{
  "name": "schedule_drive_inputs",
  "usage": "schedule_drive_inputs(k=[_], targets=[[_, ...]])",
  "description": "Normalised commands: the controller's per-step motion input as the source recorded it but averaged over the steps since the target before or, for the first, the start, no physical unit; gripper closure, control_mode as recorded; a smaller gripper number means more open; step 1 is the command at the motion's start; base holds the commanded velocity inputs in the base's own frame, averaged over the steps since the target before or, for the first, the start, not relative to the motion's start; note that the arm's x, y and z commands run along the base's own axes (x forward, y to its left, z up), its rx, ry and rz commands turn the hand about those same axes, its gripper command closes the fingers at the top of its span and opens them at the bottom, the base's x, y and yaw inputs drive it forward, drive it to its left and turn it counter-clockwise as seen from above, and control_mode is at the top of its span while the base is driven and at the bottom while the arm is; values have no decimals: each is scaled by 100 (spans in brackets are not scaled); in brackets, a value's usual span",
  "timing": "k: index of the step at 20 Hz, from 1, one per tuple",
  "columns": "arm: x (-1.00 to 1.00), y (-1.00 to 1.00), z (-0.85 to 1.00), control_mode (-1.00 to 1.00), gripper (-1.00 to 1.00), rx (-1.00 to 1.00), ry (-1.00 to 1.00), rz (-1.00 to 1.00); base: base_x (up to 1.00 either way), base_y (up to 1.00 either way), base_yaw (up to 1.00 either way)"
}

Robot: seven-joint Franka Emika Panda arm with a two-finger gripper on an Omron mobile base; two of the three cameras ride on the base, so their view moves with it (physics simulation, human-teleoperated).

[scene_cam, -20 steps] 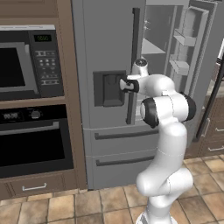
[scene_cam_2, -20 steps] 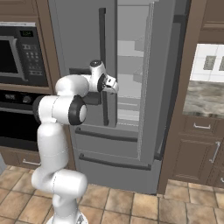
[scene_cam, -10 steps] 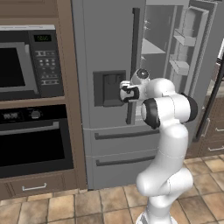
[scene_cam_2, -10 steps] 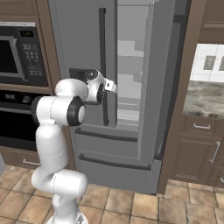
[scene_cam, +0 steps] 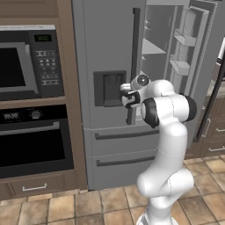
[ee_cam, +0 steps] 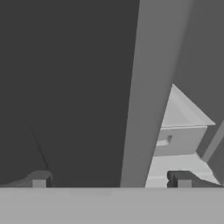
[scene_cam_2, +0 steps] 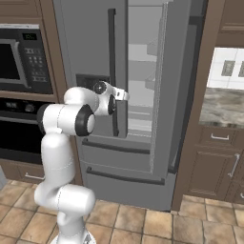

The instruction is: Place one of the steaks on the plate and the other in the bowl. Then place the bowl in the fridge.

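The fridge (scene_cam: 105,44) is a tall grey unit whose left door is closed and whose right door (scene_cam: 193,66) stands swung open, showing pale shelves (scene_cam_2: 143,71) inside. My gripper (scene_cam: 125,94) hovers open and empty just in front of the left door's long vertical handle (scene_cam: 135,48), beside the dark dispenser panel (scene_cam: 107,88). From the other side the gripper (scene_cam_2: 121,95) sits level with the handle (scene_cam_2: 113,57). In the hand view the gripper (ee_cam: 110,179) faces the door's edge (ee_cam: 144,87), with a pale shelf (ee_cam: 179,140) to its right. The steaks, plate and bowl are out of view.
A black microwave (scene_cam: 26,61) and built-in oven (scene_cam: 35,145) fill the wall left of the fridge. A stone counter (scene_cam_2: 224,102) over brown cabinets (scene_cam_2: 214,167) lies to the right. The open door juts out toward the base. Tiled floor (scene_cam: 88,206) runs below.
The hand has sunk a little along the left door's handle and turned slightly. The jaws stay wide apart, and the fridge doors have not moved.
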Motion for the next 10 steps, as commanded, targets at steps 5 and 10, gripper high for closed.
schedule_drive_inputs(k=[5, 10], targets=[[28, 5, 0, -100, 100, 0, 1, 0, 0, 0, 0], [-2, 4, 0, -100, 100, -1, 0, -1, 0, 0, 0]])
